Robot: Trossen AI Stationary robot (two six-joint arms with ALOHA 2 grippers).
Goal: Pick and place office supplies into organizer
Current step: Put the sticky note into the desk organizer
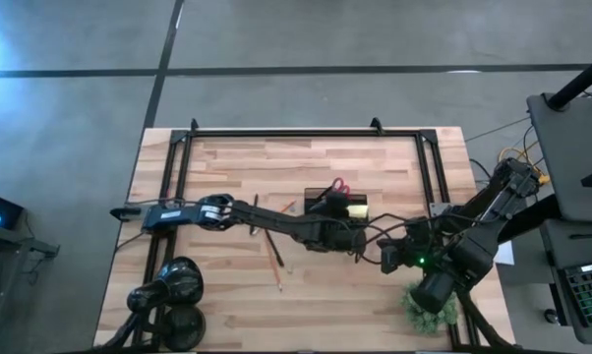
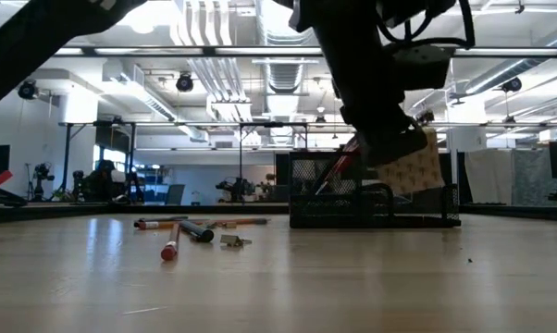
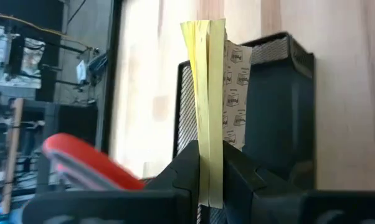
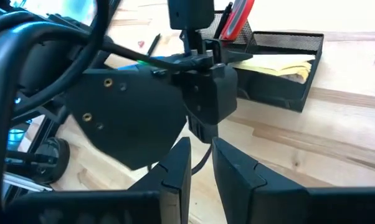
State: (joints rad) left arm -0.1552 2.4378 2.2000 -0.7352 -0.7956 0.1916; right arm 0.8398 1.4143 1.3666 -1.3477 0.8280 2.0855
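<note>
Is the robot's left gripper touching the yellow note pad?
Touching. The left wrist view shows the left gripper with its two dark fingers pressed against both sides of the yellow note pad, holding it on edge above the black mesh organizer.

Light wood-slat table (image 1: 227, 295). Directly on it: black mesh organizer (image 2: 371, 205) near centre; pens and pencils (image 1: 272, 248) scattered left of it; green spiky ball (image 1: 424, 313) at near right corner.
</note>
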